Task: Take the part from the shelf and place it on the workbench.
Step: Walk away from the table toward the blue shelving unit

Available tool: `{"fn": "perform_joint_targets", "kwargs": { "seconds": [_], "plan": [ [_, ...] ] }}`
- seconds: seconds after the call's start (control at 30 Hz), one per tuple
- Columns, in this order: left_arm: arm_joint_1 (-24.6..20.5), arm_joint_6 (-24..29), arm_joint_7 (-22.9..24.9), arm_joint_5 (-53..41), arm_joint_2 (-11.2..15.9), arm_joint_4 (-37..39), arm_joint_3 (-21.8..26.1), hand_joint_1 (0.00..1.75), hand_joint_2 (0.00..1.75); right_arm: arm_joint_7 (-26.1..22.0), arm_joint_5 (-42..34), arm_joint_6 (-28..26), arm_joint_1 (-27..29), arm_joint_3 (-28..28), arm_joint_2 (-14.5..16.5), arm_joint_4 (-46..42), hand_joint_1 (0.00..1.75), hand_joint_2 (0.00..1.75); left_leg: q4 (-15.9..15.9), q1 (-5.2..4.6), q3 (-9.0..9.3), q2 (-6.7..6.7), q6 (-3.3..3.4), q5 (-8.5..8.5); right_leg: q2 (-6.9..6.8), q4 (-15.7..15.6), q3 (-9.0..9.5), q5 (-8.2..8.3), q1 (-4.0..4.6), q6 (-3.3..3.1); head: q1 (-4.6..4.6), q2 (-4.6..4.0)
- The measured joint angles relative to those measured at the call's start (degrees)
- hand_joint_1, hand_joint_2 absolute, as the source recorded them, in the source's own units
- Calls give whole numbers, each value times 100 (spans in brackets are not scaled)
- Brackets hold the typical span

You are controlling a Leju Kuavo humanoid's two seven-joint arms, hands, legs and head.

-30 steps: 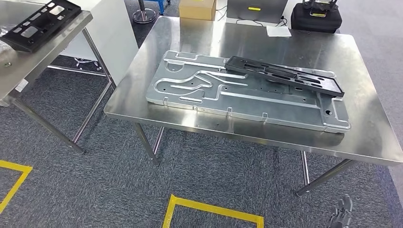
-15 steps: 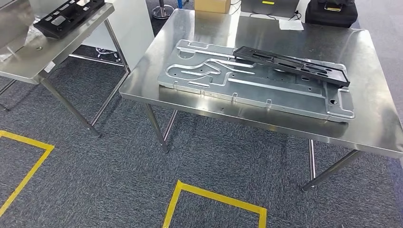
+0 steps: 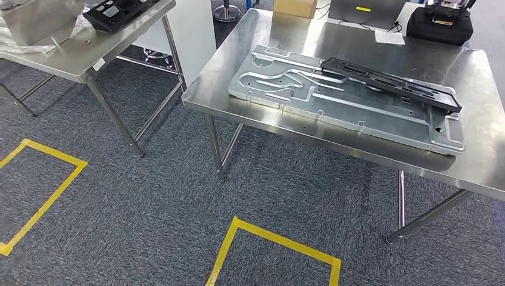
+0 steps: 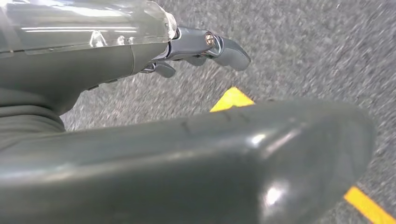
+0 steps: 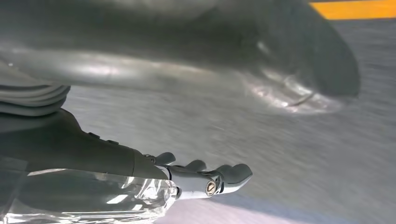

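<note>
A long black slotted part [image 3: 393, 83] lies slanted across a large silver stamped plate [image 3: 333, 104] on the steel workbench [image 3: 286, 36]. At the upper left, a second black part [image 3: 119, 11] rests on a lower steel table [image 3: 65, 53]. My left hand [image 4: 93, 56] hangs over the grey carpet with its fingers [image 4: 224, 49] stretched out and nothing in it. My right hand [image 5: 93, 158] also hangs over the carpet, its fingers [image 5: 224, 177] extended and holding nothing.
Yellow tape squares mark the carpet in front [image 3: 274, 244] and to the left [image 3: 41, 190]. Crumpled clear plastic [image 3: 30, 30] lies on the left table. A cardboard box [image 3: 295, 7] and a black bag [image 3: 440, 24] stand at the workbench's far edge. A white cabinet [image 3: 190, 30] stands between the tables.
The whole picture has slid right and the left table has come further in, so the camera has turned left. The right hand seen at the lower right corner has left the head view.
</note>
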Motion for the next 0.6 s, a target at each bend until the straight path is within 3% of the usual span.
{"fn": "perform_joint_targets", "kwargs": {
  "seconds": [0.07,0.1,0.2,0.27,0.37,0.4,0.43,0.47,0.53,0.6],
  "plan": [
    [-10,-12,30,2,1,1,1,0,0,375,173,-11,-102,-118,-73,336,0,0,107,-11,-83,-59,-25,-9,116,-737,429,193,17,-67,-2,0],
    [-17,-18,42,2,7,1,1,0,0,539,238,-6,-147,-162,-103,485,0,0,147,-11,-127,-79,-49,-12,152,-936,525,222,30,-93,-3,0],
    [-26,-35,62,-1,45,-1,1,0,0,822,341,29,-248,-259,-155,828,0,0,184,6,-199,-135,-141,4,89,-1029,528,249,34,-150,0,0],
    [-27,-48,68,-13,75,-3,1,0,0,890,368,67,-289,-303,-168,971,0,0,370,8,-282,-112,-206,-131,11,-1074,527,287,-10,-208,-18,0],
    [-36,-74,74,-56,93,-4,-1,0,0,911,410,114,-306,-345,-178,1115,0,0,1392,79,-755,-7,-324,-690,-119,-1091,495,312,-32,-240,-54,0],
    [-33,-82,75,-75,95,-4,-1,0,0,903,424,128,-308,-354,-181,1146,0,0,1705,111,-898,12,-359,-800,-161,-1087,484,315,-34,-236,-53,0],
    [-27,-87,77,-96,98,-4,-3,0,0,891,436,145,-312,-362,-184,1171,0,0,1837,140,-956,29,-387,-801,-199,-1082,477,317,-38,-228,-53,0],
    [-20,-92,78,-120,104,-4,-5,0,0,872,450,165,-319,-371,-187,1189,0,0,1717,165,-891,49,-409,-680,-234,-1077,476,318,-46,-217,-53,0],
    [-17,-102,81,-156,124,-4,-11,0,0,824,484,202,-338,-379,-192,1218,0,0,920,199,-488,156,-435,-281,-297,-1065,487,313,-65,-174,-54,0],
    [-28,-111,82,-175,138,-4,-16,0,0,780,513,222,-358,-383,-198,1236,0,0,273,179,-185,259,-400,-56,-337,-1056,498,310,-60,-97,-51,0]
  ]
}}
